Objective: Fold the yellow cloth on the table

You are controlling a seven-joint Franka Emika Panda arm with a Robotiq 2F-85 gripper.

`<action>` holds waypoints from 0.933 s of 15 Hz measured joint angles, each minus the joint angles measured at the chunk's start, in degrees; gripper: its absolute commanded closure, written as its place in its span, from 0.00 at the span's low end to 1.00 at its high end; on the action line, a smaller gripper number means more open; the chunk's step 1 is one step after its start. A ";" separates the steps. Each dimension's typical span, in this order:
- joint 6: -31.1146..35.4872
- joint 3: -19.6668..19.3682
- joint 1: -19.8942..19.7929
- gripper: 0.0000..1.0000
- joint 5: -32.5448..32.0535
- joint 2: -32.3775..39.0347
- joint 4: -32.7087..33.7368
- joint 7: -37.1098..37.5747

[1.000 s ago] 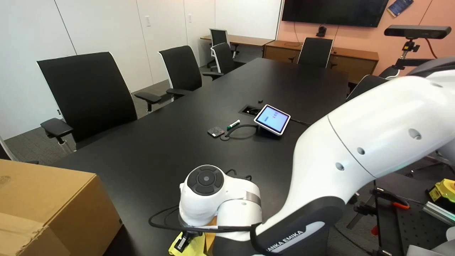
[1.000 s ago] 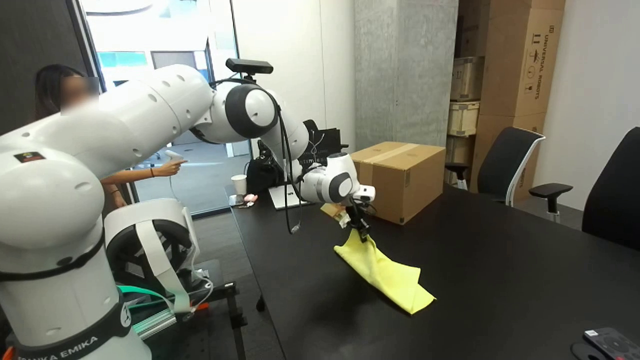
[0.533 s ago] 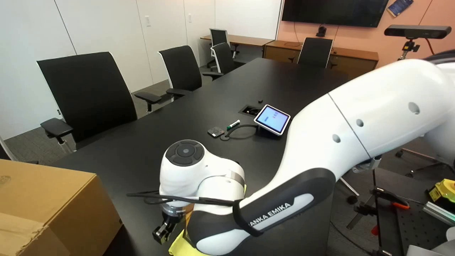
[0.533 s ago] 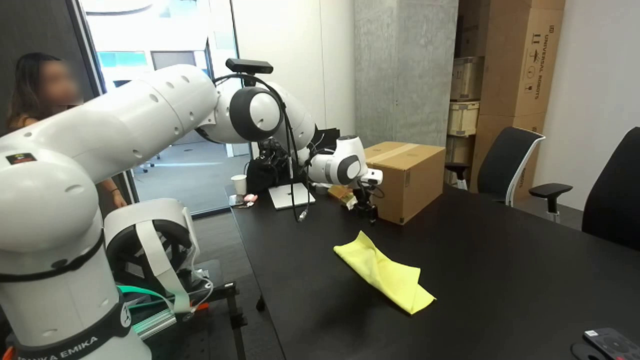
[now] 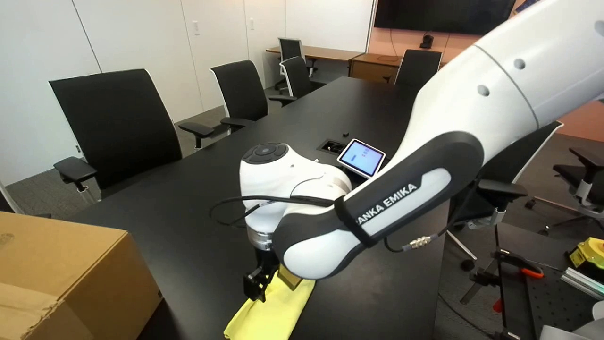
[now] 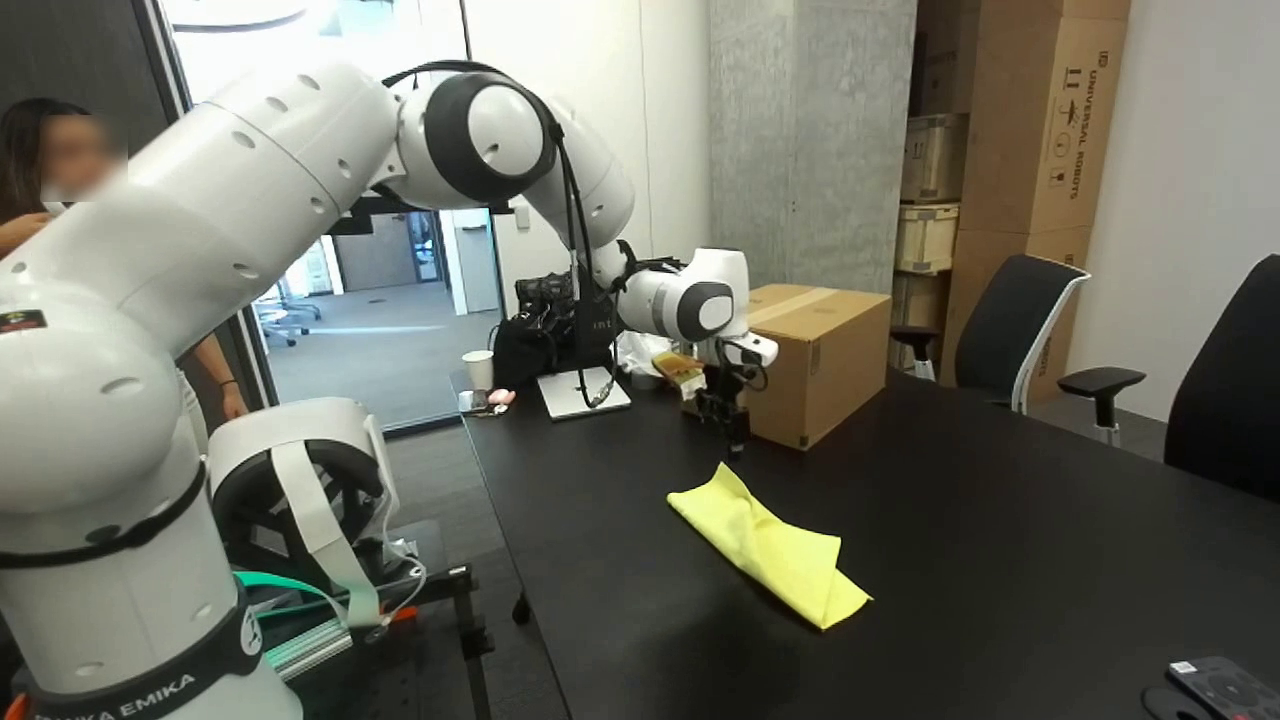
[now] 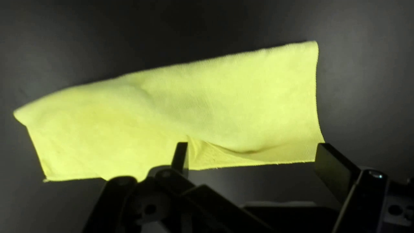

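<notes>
Cloth (image 7: pixel 181 113), yellow ribbed fabric, oblong, rucked, on the smooth black table (image 6: pixel 980 520). My black two-fingered gripper (image 7: pixel 252 147): jaws parted, nothing held. Risk: my pinch, catching two layers, could drag them askew.

Gap between gripper (image 5: pixel 256 293) and box (image 5: pixel 111 283)

White wall (image 5: pixel 141 38) behind black chairs (image 5: pixel 118 125)

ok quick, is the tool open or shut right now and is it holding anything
Tool: open, holding nothing; the yellow cloth lies on the table.
</notes>
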 measured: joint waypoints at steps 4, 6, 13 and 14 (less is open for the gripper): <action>-0.89 3.89 -4.76 0.00 2.70 -8.12 -11.33 0.12; -0.57 5.76 -6.92 0.00 3.96 -12.28 -16.90 -0.57; 1.26 9.73 -12.63 0.00 6.97 -28.80 -37.56 -7.11; 1.26 9.92 -13.26 0.00 7.09 -31.49 -40.66 -8.26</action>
